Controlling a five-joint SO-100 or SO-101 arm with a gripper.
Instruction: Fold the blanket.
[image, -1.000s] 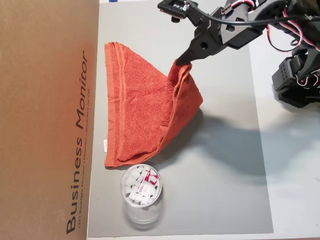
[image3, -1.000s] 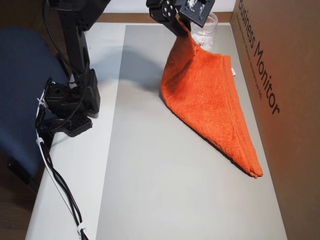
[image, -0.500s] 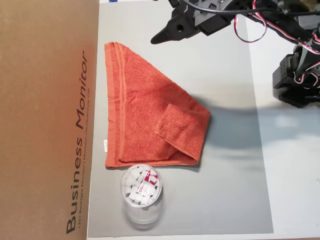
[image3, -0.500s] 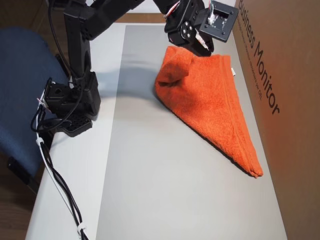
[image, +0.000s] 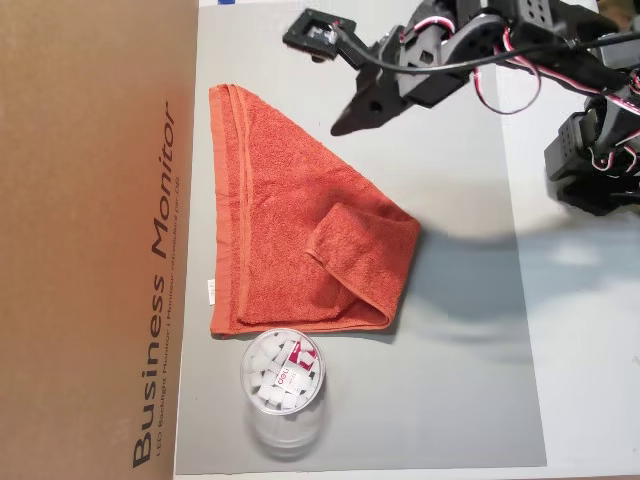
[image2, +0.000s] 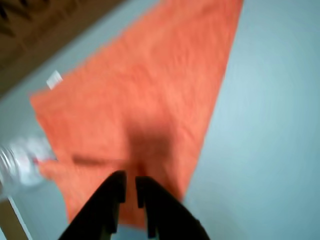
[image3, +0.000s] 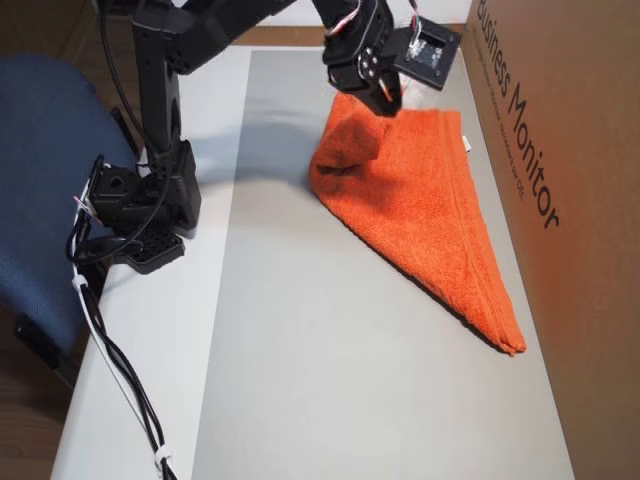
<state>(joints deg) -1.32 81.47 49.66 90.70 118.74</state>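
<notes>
Fingers (image2: 130, 186) nearly closed, empty, hovering above blanket (image: 290, 235). Next: drop to loose flap corner, pinch hem only, w/o dragging jar (image: 283, 385).

You get two overhead views plus wrist view. One overhead looks straight down, grey mat (image: 440, 330) filling frame, cardboard box (image: 95, 240) at left, arm base at right. Other overhead tilted, opposite side: box (image3: 580, 200) at right, base at left, blue chair (image3: 40, 190) in view. Both share mat, blanket (image: 290, 240). Wrist view close, blurred, looks past gripper (image2: 127, 192) down onto blanket (image2: 145, 110).
</notes>
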